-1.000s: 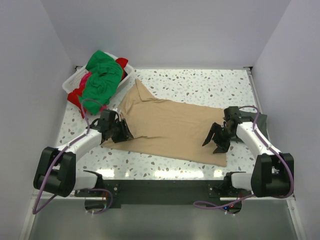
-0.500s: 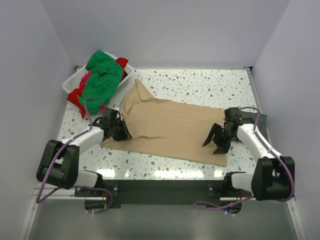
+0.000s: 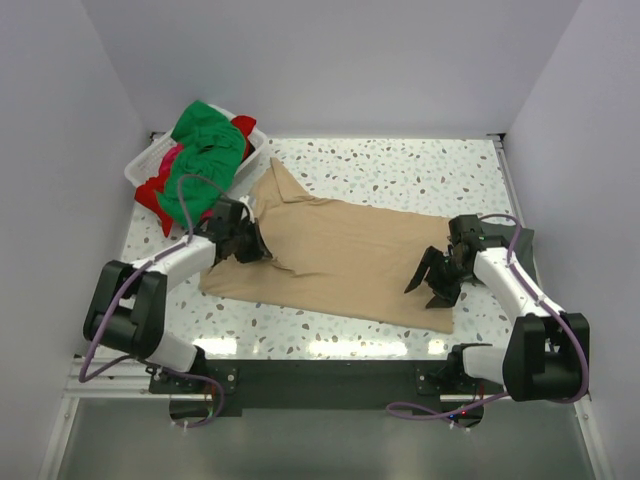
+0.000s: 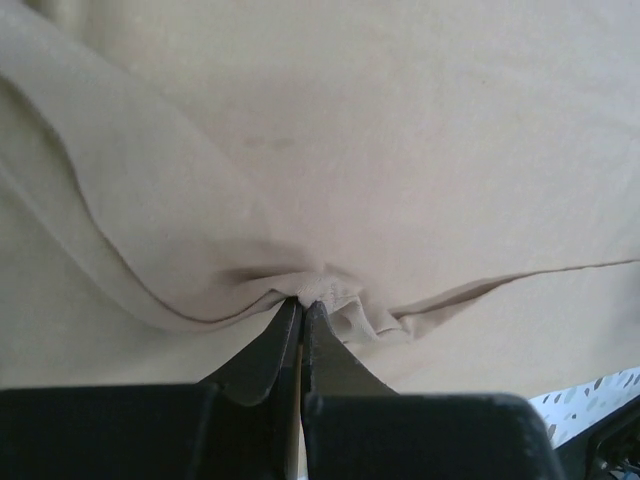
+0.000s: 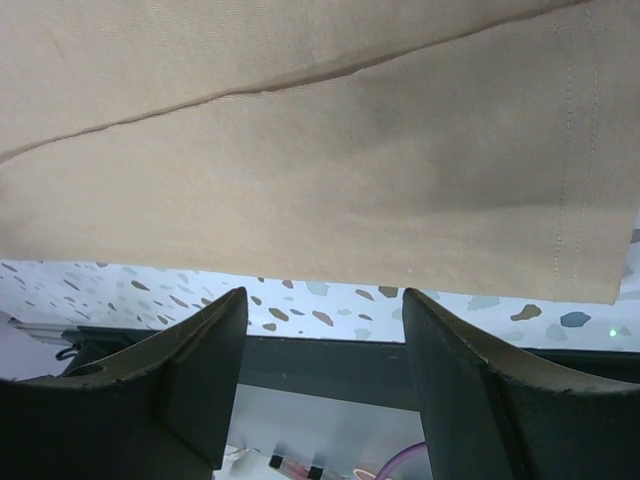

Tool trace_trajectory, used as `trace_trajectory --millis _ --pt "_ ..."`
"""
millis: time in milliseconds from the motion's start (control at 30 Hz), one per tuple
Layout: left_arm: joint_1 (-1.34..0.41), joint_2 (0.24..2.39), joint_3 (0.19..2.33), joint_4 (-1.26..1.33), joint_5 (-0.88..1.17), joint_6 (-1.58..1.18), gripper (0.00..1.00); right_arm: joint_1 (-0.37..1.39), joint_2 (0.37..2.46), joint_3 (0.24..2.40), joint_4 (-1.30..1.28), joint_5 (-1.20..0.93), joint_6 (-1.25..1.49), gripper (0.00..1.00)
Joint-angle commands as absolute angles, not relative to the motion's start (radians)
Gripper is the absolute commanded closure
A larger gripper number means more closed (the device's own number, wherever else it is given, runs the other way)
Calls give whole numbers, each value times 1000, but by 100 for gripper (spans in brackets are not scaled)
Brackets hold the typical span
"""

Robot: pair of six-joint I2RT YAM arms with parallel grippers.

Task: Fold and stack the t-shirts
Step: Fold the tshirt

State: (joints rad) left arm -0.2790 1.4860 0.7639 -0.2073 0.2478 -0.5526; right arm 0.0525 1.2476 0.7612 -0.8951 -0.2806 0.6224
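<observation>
White speckled terrazzo tabletop (image 3: pixel 400 165), boxed in by plain pale walls (image 3: pixel 330 60) behind and at both sides; black mounting plate (image 3: pixel 320 385) along the near edge; soft, even light.

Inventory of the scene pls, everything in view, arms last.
tan t-shirt: one, tan, spread across the middle of the table
green t-shirt: one, bright green, heaped on top in the basket
red t-shirt: one, red, hanging over the basket's near rim
pink cloth: a bit showing, pink, under the green one
basket: one, white, far left corner
table: one, speckled white
left gripper: black, shut, pinching a fold of the tan t-shirt
right gripper: black, open, over the shirt's right end
</observation>
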Motion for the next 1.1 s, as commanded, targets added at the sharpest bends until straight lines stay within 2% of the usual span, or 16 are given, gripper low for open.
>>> trace_trajectory --millis 0,733,833,867,900,1033,1067 --pt "-295 1529 845 -156 270 -505 100 57 1235 770 -888 -304 641 34" --pt "-393 1778 1087 -196 342 -410 98 57 1301 805 -864 -288 666 33" --pt "-402 1798 1115 -210 348 -403 86 57 1312 815 -862 -288 666 33" --pt "-402 1801 1127 -213 351 -403 75 57 1313 815 -861 -290 666 33" --pt "-403 1802 1132 -215 363 -403 70 57 1316 818 -859 -290 666 33" --pt "-411 1784 1146 -184 417 -434 59 58 1324 836 -862 -287 667 33" --pt "-411 1778 1150 -183 426 -442 53 57 1327 842 -864 -284 666 33"
